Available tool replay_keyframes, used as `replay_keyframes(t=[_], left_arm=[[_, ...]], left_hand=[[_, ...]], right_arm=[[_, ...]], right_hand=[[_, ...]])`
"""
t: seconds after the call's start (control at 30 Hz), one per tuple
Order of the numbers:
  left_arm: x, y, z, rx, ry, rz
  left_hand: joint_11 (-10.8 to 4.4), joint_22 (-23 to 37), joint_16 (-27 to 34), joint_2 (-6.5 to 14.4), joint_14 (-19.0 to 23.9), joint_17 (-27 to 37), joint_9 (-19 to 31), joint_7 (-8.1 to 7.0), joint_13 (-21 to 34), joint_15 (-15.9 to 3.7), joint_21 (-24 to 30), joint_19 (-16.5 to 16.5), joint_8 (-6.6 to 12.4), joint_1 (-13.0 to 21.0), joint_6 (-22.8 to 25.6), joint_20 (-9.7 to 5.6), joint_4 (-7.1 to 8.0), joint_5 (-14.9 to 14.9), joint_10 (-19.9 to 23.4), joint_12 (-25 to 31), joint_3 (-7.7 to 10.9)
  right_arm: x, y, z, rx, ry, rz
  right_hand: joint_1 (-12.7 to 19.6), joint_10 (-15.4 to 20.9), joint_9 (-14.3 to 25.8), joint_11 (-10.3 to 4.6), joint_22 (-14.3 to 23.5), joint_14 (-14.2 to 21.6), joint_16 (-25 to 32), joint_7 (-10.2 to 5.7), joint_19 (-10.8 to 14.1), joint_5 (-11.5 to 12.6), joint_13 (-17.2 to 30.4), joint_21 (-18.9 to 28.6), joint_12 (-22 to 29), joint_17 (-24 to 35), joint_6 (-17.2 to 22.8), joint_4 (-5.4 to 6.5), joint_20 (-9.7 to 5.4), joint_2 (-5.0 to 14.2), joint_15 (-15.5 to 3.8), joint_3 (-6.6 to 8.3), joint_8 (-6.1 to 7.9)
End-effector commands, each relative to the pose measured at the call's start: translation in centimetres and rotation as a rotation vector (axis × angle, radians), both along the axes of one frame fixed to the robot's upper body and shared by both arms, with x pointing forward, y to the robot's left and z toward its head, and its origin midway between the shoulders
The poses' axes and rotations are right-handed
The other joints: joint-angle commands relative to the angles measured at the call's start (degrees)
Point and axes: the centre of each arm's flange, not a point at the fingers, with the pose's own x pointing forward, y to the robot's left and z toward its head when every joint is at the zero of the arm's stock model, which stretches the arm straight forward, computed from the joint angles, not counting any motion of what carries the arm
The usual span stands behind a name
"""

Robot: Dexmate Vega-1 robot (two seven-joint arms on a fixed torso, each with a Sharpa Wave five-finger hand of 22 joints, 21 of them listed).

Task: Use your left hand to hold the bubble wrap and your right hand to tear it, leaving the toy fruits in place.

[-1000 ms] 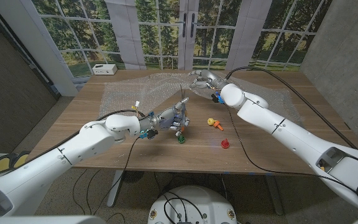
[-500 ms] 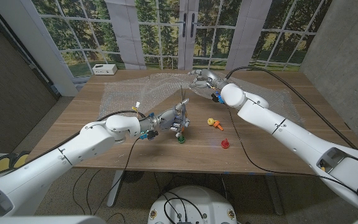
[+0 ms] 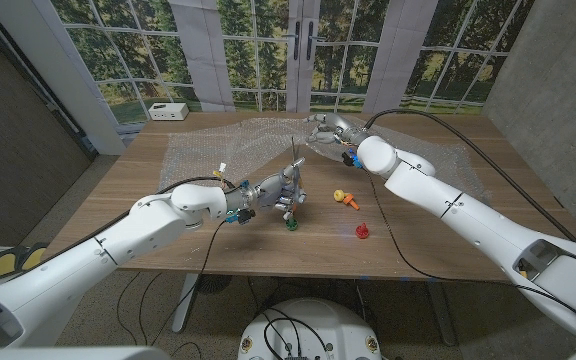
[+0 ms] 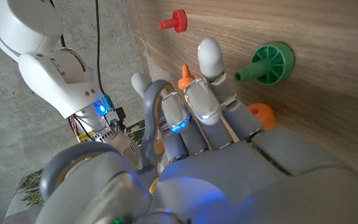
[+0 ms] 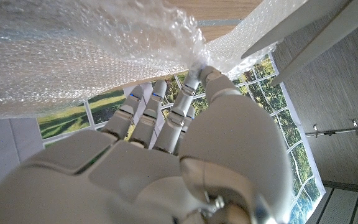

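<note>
Head view: the bubble wrap (image 3: 258, 140) lies spread over the upper middle of the wooden table (image 3: 148, 225), reaching toward the right edge; the right hand (image 3: 324, 128) sits at upper centre, pinching a raised edge of the sheet; the left hand (image 3: 280, 188) is at frame centre, fingers closed over bare wood, gripping a thin peak of the wrap that rises from it; a green toy (image 3: 291, 223) lies just below that hand, a yellow-and-orange toy fruit (image 3: 345, 198) to its right, a red toy (image 3: 362, 232) lower right; a white box (image 3: 167, 111) stands upper left.

Left wrist view: left hand (image 4: 191, 137) fingers closed over wood; green toy (image 4: 267, 64) upper right, red toy (image 4: 173, 21) at top.

Right wrist view: right hand (image 5: 185, 143) pinches bubble wrap (image 5: 73, 50) at upper centre.
</note>
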Motion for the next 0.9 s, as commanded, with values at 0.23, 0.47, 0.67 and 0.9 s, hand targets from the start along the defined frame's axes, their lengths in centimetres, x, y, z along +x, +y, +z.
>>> replay_keyframes(t=[0.23, 0.47, 0.67, 0.9], left_arm=[[-0.08, 0.08, -0.02, 0.003, -0.001, 0.004], [0.09, 0.15, -0.02, 0.008, 0.002, -0.002], [0.28, 0.33, 0.16, 0.004, 0.0, 0.001], [0.52, 0.45, 0.28, 0.005, 0.0, -0.001]], left_hand=[[0.03, 0.0, 0.1, -0.1, 0.3, 0.0, 5.9, 0.38, 0.1, 0.13, 0.2, -0.1, 19.99, 0.3, 0.0, 0.09, 0.46, 0.1, -0.2, 0.2, -0.32], [0.03, 0.0, 0.1, -0.1, 0.3, 0.0, 6.0, 0.2, 0.1, 0.13, 0.2, -0.1, 20.08, 0.4, 0.0, 0.06, 0.46, 0.1, -0.2, 0.2, -0.31], [0.01, 0.2, 0.1, 0.0, 0.3, 0.0, 6.0, 0.22, 0.1, 0.13, 0.3, -0.2, 20.1, 0.4, -0.1, 0.13, 0.48, 0.1, -0.2, 0.2, -0.31], [0.0, 0.0, 0.1, 0.0, 0.3, 0.0, 5.5, 0.22, 0.1, 0.13, 0.3, -0.2, 19.86, 0.3, 0.1, 0.01, 0.53, 0.1, -0.2, 0.2, -0.32]], right_arm=[[-0.57, -1.14, -0.4, 0.027, -0.009, -0.013], [-0.62, -1.26, -0.32, 0.036, -0.009, -0.011], [-0.51, -0.94, -0.68, 0.022, 0.003, 0.0], [-0.59, -0.69, -0.8, 0.014, 0.001, 0.008]], right_hand=[[0.6, 0.6, 0.2, -1.09, 0.1, 0.8, -0.2, -0.24, 0.1, 0.3, 0.0, 0.1, 0.5, 0.3, 0.5, -0.03, 0.04, -0.23, -9.5, 0.06, 0.03], [0.6, 0.6, 0.2, -0.99, 0.1, 0.7, -0.3, -0.21, 0.1, 0.4, -0.1, 0.1, 0.6, 0.3, 0.5, -0.02, -0.01, -0.21, -9.44, 0.06, 0.02], [0.7, 0.5, 0.2, -1.14, 0.1, 0.7, -0.4, -0.18, 0.1, 0.5, -0.2, 0.1, 0.7, 0.4, 0.6, -0.08, -0.05, -0.22, -9.54, 0.04, 0.03], [0.8, 0.6, 0.2, -1.29, 0.1, 0.7, -0.4, -0.2, 0.1, 0.5, -0.3, 0.1, 0.7, 0.5, 0.6, -0.07, -0.04, -0.24, -9.54, 0.01, 0.03]])
